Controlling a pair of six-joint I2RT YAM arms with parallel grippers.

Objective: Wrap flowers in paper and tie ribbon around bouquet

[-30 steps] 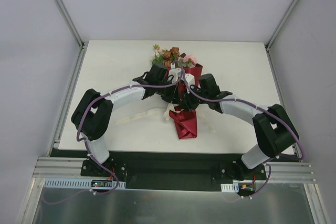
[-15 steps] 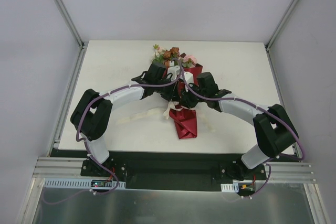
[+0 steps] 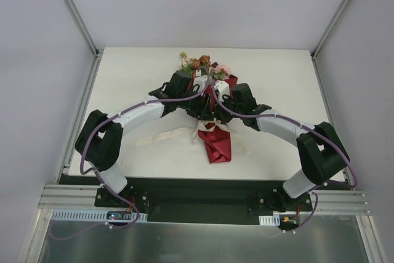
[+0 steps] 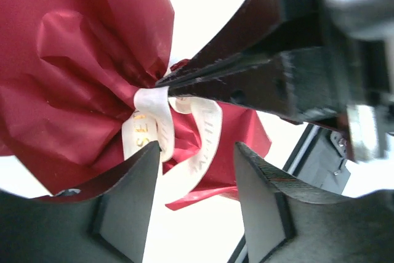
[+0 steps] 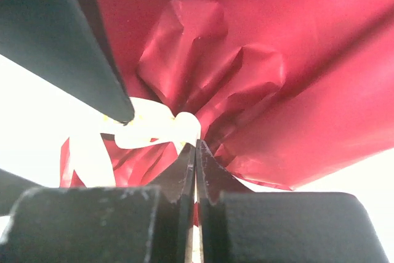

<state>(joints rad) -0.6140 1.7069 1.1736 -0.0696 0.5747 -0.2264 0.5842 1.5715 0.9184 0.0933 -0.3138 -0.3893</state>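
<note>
Both arms reach forward from their bases and bend inward, so the left hand [image 3: 198, 98] and the right hand [image 3: 220, 106] meet over the middle of the desk [image 3: 135, 72], wrists close together above the bouquet [image 3: 215, 141]; the bouquet lies on the desk with its long axis running away from the bases, the flowers [image 3: 200, 63] at the far end and the crumpled tail of the paper [image 4: 80, 72] toward the near edge; the ribbon [image 4: 148, 121] circles the paper's pinched waist, and a loose end trails left across the desk; the left hand's fingers [image 4: 132, 183] stand apart on either side of a ribbon loop, gripping nothing; the right hand's fingers [image 5: 184, 173] are pressed together, their tips against the ribbon at the knot, though whether a strand is caught between them cannot be told.
</note>
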